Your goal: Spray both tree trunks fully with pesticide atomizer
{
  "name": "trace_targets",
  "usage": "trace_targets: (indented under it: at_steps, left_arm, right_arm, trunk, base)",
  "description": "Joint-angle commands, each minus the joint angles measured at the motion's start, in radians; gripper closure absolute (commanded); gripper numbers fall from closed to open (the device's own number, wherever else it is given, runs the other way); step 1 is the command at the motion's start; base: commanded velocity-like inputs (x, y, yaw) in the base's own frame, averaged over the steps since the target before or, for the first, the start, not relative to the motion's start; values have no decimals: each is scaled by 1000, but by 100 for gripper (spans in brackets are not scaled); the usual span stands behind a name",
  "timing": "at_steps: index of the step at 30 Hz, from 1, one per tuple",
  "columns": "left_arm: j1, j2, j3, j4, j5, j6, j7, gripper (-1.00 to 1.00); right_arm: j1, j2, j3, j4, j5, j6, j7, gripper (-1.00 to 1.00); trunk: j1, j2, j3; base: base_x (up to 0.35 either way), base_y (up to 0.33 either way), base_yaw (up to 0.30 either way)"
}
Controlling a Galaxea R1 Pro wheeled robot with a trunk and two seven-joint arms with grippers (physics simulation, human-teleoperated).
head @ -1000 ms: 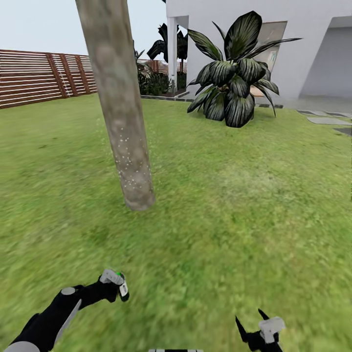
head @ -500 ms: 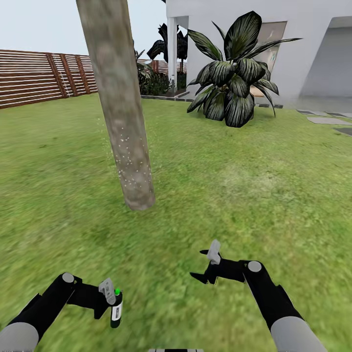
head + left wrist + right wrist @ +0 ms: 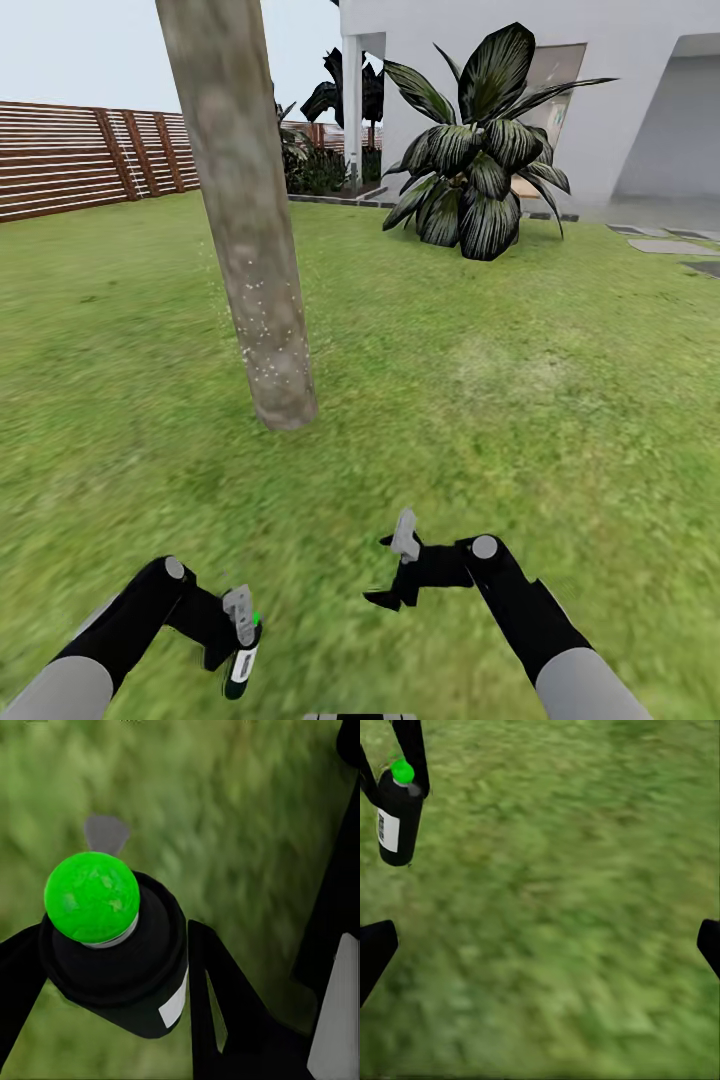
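Spray bottle (image 3: 243,664) being pinched by left claw (image 3: 238,640) above grass (image 3: 500,400); right claw (image 3: 395,572) being held spread, empty; speckled tree trunk (image 3: 255,270) ahead.

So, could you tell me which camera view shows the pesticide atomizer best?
The left wrist view: the pesticide atomizer looms close, green cap and white label clear, between the left gripper fingers. The right wrist view shows it whole but distant; the head view shows it tiny.

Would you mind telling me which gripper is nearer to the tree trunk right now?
The right gripper. It hangs open over the grass, well short of the tree trunk and to its right; the left gripper holds the spray bottle lower, nearer the robot.
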Motion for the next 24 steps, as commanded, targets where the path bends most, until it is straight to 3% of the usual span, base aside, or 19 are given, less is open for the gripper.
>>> trace_targets:
  at_steps: [1, 4, 8, 9, 12, 17, 19, 20, 24]
  left_arm:
    - [0, -16, 0, 0, -18, 1, 1, 100]
    - [-5, -51, 0, -1, -52, 2, 2, 100]
    - [-10, -69, 0, -1, -60, 1, 3, 100]
    - [-11, -73, 0, -1, -61, 1, 3, 100]
    - [-11, -77, 0, -1, -61, -3, 1, 100]
    - [-13, -109, 0, -6, -58, -14, -3, 100]
    - [-13, -114, 1, -49, -54, -13, -6, 100]
    - [-13, -144, 0, -62, -53, -13, -6, 100]
    - [-15, -167, 0, -70, -54, -12, -6, 100]
  right_arm:
    - [0, 0, 22, 0, 0, 0, 1, -100]
    - [0, 11, 71, -1, 0, 0, 1, -100]
    - [0, 25, 80, -2, 0, 2, 1, -100]
    - [0, 26, 81, -2, 0, 2, 1, 100]
    - [0, 28, 80, -2, 0, 3, 0, 100]
    - [0, 28, 78, 0, -2, 3, -1, 100]
    - [0, 28, 79, 1, -2, 3, 1, 100]
    - [0, 28, 81, 3, -2, -1, 1, 100]
    - [0, 28, 81, 8, -2, -2, 1, 100]
  trunk:
    - [0, 0, 0]
    - [0, 0, 0]
    - [0, 0, 0]
    - [0, 0, 0]
    - [0, 0, 0]
    - [0, 0, 0]
    - [0, 0, 0]
    - [0, 0, 0]
    - [0, 0, 0]
  base:
    - [0, 0, 0]
    - [0, 0, 0]
    - [0, 0, 0]
    - [0, 0, 0]
    - [0, 0, 0]
    - [0, 0, 0]
    - [0, 0, 0]
    - [0, 0, 0]
    - [0, 0, 0]
